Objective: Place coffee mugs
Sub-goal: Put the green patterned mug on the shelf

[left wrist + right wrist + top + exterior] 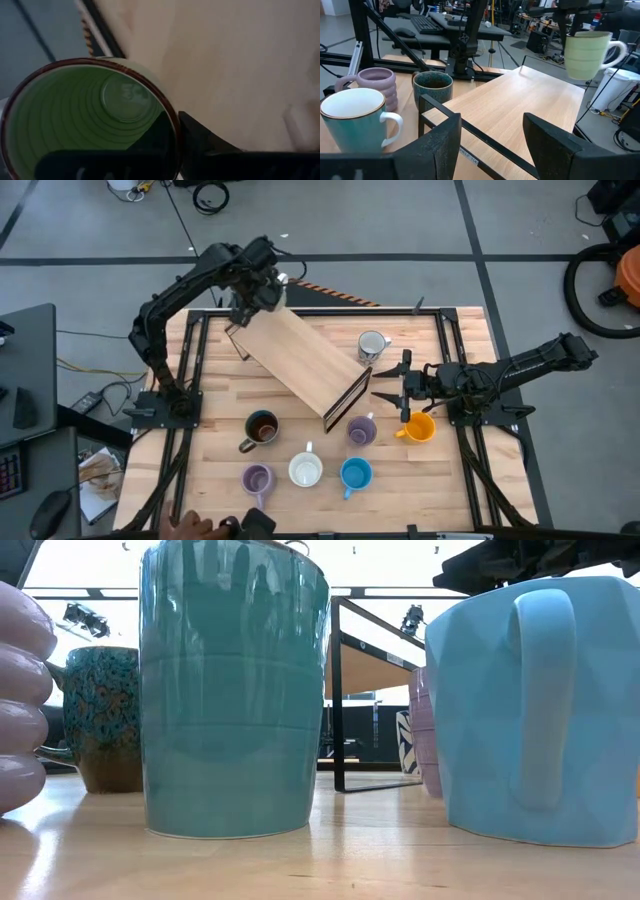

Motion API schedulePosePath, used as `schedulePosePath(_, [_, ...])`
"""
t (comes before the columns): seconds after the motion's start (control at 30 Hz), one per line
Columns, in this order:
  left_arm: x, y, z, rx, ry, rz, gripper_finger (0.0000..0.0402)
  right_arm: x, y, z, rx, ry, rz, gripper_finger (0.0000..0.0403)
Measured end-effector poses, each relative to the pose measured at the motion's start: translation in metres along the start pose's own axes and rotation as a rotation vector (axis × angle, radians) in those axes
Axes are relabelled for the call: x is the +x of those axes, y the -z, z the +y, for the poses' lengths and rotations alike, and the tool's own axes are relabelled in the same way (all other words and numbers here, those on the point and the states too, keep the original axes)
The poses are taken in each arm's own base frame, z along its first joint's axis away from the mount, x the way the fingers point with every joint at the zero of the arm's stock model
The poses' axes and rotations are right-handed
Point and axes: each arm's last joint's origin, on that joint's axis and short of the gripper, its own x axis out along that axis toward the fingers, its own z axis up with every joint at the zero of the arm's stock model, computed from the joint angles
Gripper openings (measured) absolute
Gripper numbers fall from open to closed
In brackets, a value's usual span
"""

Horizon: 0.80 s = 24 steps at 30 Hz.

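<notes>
My left gripper is over the far left end of a slanted wooden shelf and is shut on the green mug, which hangs in the air above the board. My right gripper hovers open, level, at the shelf's right end, touching nothing. The orange mug stands just near of it. On the table stand the patterned white mug, a lavender mug, the dark brown mug, a second lavender mug, a white-lined teal mug and the blue mug. My left gripper holds the green mug by its rim, one finger inside the mug and one outside. It comes from above. The mug is lifted clear of the shelf and hangs upright below the fingers, handle to one side.
The shelf has a black metal frame and stands aslant across the table's middle. Black rails run along the table's left and right sides. Bare table lies between the shelf and the mug rows. A person's hand shows at the near edge.
</notes>
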Motion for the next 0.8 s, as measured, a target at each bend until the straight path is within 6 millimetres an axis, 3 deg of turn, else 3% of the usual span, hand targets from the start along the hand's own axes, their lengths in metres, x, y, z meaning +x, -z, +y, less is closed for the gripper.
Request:
schedulePosePath(0.53, [0.004,0.011,-0.002,-0.025,0.115,-0.066,0.0024,0.000,0.000,0.000,-0.001,0.000,0.000,0.0219])
schedulePosePath(0.8, [0.025,0.012,-0.008,-0.024,0.175,-0.045,0.0024,0.000,0.000,0.000,-0.002,0.000,-0.002,0.0219])
